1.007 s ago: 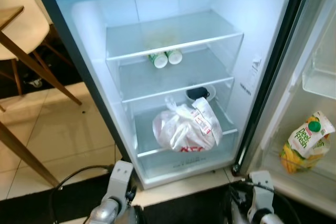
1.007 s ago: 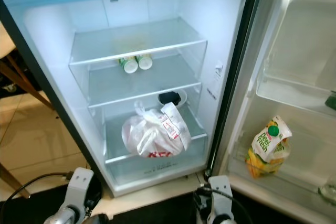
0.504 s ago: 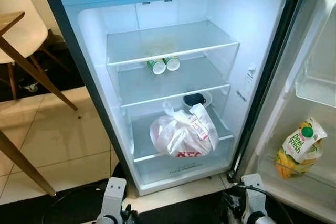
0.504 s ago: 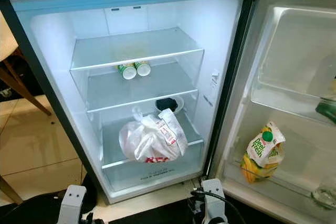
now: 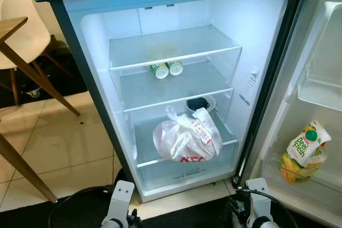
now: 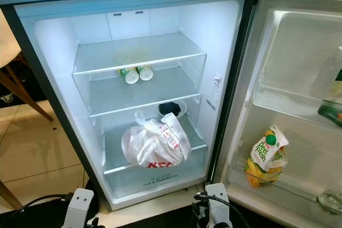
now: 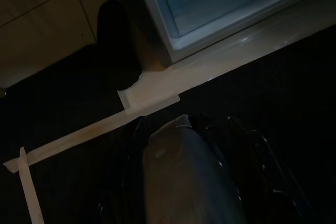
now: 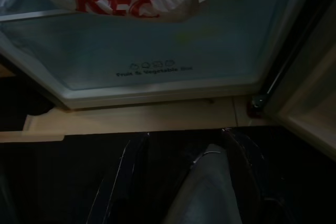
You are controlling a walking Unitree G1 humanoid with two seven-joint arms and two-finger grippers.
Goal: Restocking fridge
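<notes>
Open fridge (image 5: pixel 96 52), both arms hanging low before it.
Head views: a white KFC bag (image 5: pixel 184 140) sits on the lowest shelf, two small bottles (image 5: pixel 166 68) on the middle shelf, a juice pouch (image 6: pixel 265 156) in the door rack. Left wrist view: left gripper (image 7: pixel 194 150) over dark floor; right wrist view: right gripper (image 8: pixel 184 156) below the crisper drawer (image 8: pixel 152 51); I cannot tell how their fingers stand.

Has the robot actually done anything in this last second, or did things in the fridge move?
Nothing in the fridge moved; only the robot's head camera shifted, so the whole picture slid. The two small bottles, the dark bowl, the white KFC bag and the juice pouch in the door sit where they were. Nothing was taken hold of or let go.
</notes>
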